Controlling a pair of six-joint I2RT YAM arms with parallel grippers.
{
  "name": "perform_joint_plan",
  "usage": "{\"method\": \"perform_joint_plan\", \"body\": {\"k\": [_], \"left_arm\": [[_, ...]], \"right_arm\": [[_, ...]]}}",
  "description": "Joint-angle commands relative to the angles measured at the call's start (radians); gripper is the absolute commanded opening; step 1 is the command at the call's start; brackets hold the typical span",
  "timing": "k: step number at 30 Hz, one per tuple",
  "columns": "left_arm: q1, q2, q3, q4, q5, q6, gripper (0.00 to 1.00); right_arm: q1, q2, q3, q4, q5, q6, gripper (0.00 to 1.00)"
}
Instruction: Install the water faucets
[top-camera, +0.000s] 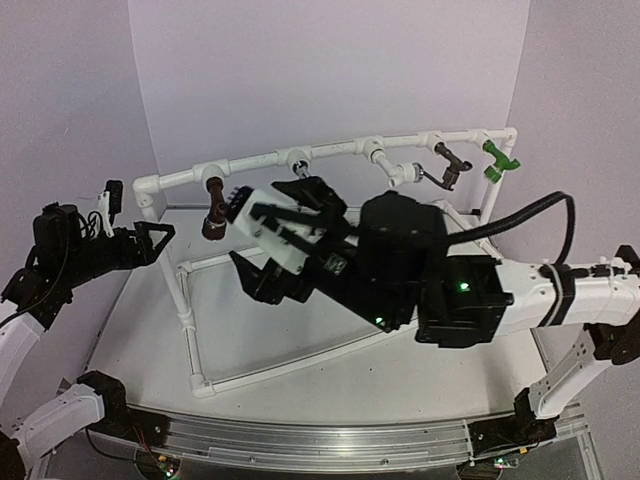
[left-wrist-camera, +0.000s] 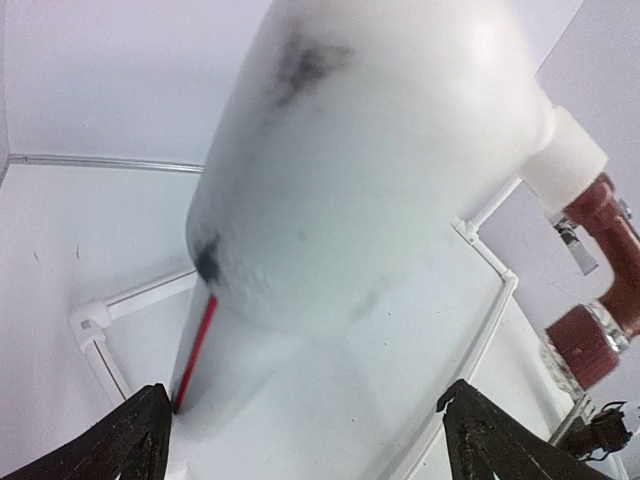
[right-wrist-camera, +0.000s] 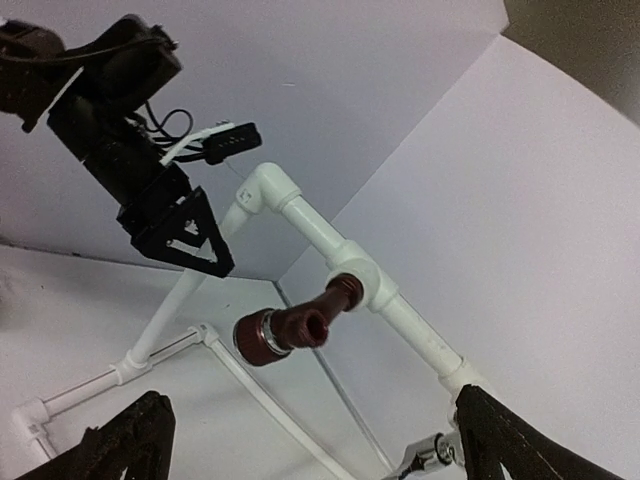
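The dark brown faucet (top-camera: 213, 210) hangs from a tee on the white pipe frame (top-camera: 260, 160) at the left. It also shows in the right wrist view (right-wrist-camera: 290, 325) and at the edge of the left wrist view (left-wrist-camera: 600, 290). The white faucet (top-camera: 397, 168), dark bronze faucet (top-camera: 450, 166) and green faucet (top-camera: 498, 160) sit on the top rail further right. A chrome faucet (right-wrist-camera: 430, 455) peeks in low in the right wrist view. My right gripper (top-camera: 255, 225) (right-wrist-camera: 320, 445) is open and empty, just short of the brown faucet. My left gripper (top-camera: 163, 235) (left-wrist-camera: 315, 440) is open and empty beside the frame's left corner.
The frame's corner elbow (left-wrist-camera: 370, 170) fills the left wrist view, very close and blurred. The frame's base rails (top-camera: 260, 368) lie on the white table. White walls close in at the back and sides. The right arm (top-camera: 460, 295) reaches across the frame's middle.
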Motion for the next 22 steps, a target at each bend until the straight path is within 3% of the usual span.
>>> {"method": "perform_joint_plan", "body": {"k": [1, 5, 13, 22], "left_arm": [[-0.007, -0.104, 0.141, -0.148, 0.021, -0.062, 0.97], [-0.007, -0.116, 0.31, -0.207, 0.034, -0.044, 0.98], [-0.007, 0.048, 0.699, -0.207, 0.056, 0.014, 0.99], [-0.007, 0.108, 0.775, -0.164, 0.034, 0.019, 1.0]], "right_arm": [[-0.006, -0.17, -0.044, -0.048, 0.105, 0.249, 0.98], [-0.006, -0.291, -0.087, -0.059, 0.242, 0.332, 0.98], [-0.006, -0.434, -0.078, -0.081, 0.235, 0.372, 0.98], [-0.006, -0.433, -0.091, -0.048, 0.2, 0.342, 0.98]]}}
